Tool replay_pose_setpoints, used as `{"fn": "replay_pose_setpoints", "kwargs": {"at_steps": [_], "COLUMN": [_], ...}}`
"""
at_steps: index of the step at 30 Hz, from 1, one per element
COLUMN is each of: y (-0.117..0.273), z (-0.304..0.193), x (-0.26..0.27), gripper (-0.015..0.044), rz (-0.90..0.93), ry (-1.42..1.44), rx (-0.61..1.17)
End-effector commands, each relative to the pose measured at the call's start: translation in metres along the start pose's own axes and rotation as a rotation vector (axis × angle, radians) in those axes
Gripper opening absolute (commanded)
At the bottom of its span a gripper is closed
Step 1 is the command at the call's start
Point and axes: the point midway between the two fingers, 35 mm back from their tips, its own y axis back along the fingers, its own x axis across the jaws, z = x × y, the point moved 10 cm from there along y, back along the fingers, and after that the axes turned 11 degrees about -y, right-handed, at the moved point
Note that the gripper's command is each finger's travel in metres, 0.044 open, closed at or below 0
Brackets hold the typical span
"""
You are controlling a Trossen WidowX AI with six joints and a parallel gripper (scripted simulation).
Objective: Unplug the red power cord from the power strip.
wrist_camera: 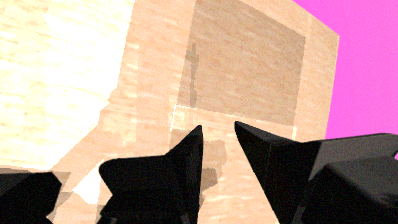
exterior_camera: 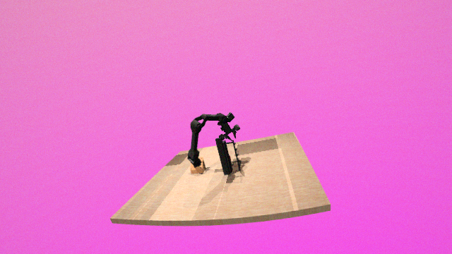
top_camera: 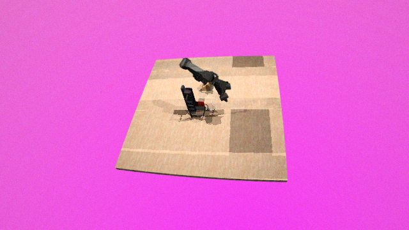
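On the wooden board (top_camera: 179, 150), red plug (top_camera: 200, 103) sits below the empty pincer (top_camera: 225, 98).

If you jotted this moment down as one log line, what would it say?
phase: approach | gripper: partly open, holding nothing, above table | red plug: in power strip
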Motion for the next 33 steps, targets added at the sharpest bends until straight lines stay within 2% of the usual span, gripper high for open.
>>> {"fn": "replay_pose_setpoints", "kwargs": {"at_steps": [1,8,33], "y": [-0.002,-0.003,0.006], "z": [-0.049,-0.124,-0.148], "x": [0.008,0.029,0.033], "gripper": [0.0160,0.0160,0.0160], "rz": [0.080,0.197,0.200], "ry": [-0.166,-0.403,-0.408], "rx": [0.148,0.392,0.399]}}
